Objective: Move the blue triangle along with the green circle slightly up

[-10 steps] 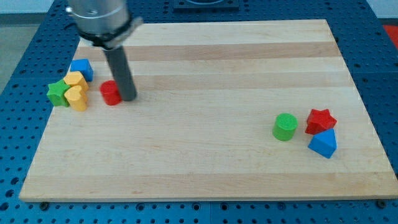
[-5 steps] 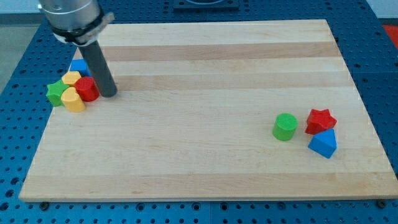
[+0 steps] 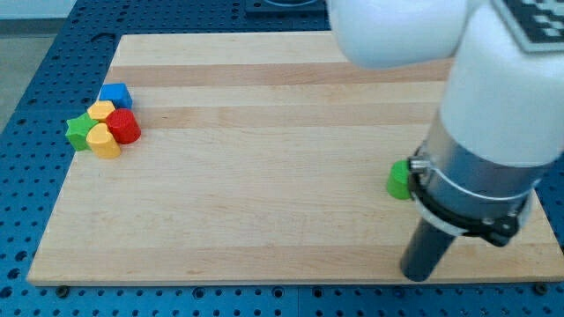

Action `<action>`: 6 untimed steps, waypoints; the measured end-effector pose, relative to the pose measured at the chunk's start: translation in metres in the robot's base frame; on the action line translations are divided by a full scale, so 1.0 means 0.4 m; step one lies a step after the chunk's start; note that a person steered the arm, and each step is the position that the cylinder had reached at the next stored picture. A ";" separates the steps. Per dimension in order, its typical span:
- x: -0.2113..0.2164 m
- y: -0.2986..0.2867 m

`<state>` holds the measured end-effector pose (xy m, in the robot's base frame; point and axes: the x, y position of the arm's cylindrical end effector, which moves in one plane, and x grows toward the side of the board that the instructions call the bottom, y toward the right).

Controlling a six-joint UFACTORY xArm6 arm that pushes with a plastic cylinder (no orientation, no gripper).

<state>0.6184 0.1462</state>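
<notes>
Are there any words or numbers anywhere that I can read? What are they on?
No words or numbers can be read.
A black-and-white checked marker on the white arm at the view's top right: only a corner shows, pattern only, no letters.
The wooden board, the green circle, and the cluster at the view's left (blue block, red block, green star, yellow blocks) are all plain.
My tip, below the green circle, is unmarked.

Probably a lab: wooden board (image 3: 264, 176) on blue perforated bench (image 3: 35, 88).
</notes>
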 end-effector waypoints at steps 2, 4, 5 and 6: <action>-0.051 0.312; -0.171 0.137; -0.233 -0.025; -0.294 -0.176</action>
